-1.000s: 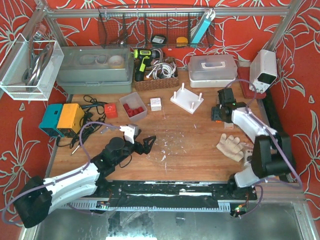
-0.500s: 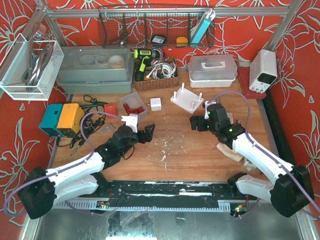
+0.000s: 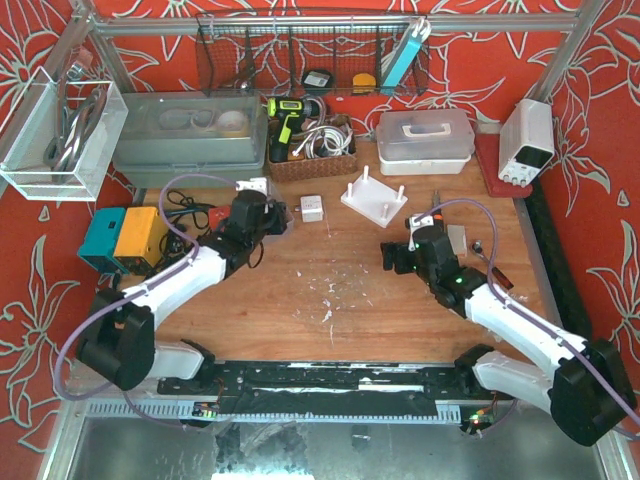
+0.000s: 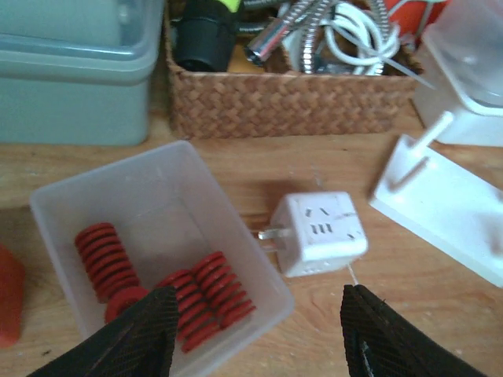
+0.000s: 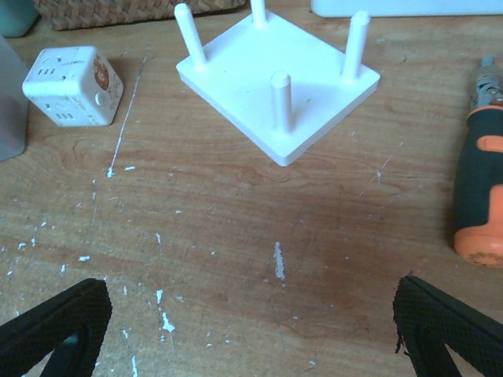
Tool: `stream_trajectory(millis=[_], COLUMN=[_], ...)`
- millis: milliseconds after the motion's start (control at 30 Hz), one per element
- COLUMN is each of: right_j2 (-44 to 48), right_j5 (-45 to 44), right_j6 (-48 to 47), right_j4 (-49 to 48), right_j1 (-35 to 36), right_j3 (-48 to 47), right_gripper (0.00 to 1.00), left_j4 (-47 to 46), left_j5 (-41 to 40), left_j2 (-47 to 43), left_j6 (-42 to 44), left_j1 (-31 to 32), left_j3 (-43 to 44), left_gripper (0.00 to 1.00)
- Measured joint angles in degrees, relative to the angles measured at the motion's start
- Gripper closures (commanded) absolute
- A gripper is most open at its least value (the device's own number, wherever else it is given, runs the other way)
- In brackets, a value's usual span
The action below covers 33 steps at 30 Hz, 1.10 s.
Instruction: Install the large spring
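My left gripper point(image 4: 255, 334) hangs over the near corner of the clear bin point(image 4: 169, 169). Its jaws are parted to a middling gap with nothing between them. The red springs point(image 4: 206, 294) lie in the bin, just ahead of the left finger point(image 4: 134, 338). I count about four coils, but that finger covers part of the nearest one, and I cannot tell which is the large spring. Ahead and a little to the right of this gripper sits a white cube adapter point(image 4: 318, 232), just beside the bin's wall with its prongs pointing at it. Farther ahead stands a wicker basket point(image 4: 291, 102).

My right gripper point(image 5: 251, 330) is spread wide and empty above the scuffed wooden table point(image 5: 236, 236). The white peg base point(image 5: 275, 78) sits ahead of it, a little tilted in my view, with its four posts upright and bare. An orange-and-black screwdriver point(image 5: 478, 204) lies ahead of the right finger, well apart from the base.
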State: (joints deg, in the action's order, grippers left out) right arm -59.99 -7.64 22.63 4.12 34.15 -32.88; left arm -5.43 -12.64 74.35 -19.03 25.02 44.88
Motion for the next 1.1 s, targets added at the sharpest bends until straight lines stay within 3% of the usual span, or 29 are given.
stream_trajectory(millis=[233,600,833,1100], right_j2=[0.5,-0.2,0.3,0.8], right_j5=[-3.3,-6.0,-6.3,-6.8], right_j6=[-0.6,-1.4,-1.8,-2.2], right_j4=[-2.0,-2.8,-2.9,-3.0], right_j1=[0.8,1.7,1.9,1.9], right_j3=[0.6,1.1,1.1,1.1], right_gripper=[0.02,0.02,0.02,0.02], left_j4=[8.5,31.4,38.9,44.4], left_j5=[-0.1,2.5,4.4,3.8], left_j2=[6.9,23.9,28.3,33.1], left_j6=[2.4,12.2,16.2,18.4], left_j1=[-4.5,-8.2,-9.4,-9.6], left_j3=[8.7,29.0,34.3,36.5], left_gripper=[0.49,0.5,0.45,0.47])
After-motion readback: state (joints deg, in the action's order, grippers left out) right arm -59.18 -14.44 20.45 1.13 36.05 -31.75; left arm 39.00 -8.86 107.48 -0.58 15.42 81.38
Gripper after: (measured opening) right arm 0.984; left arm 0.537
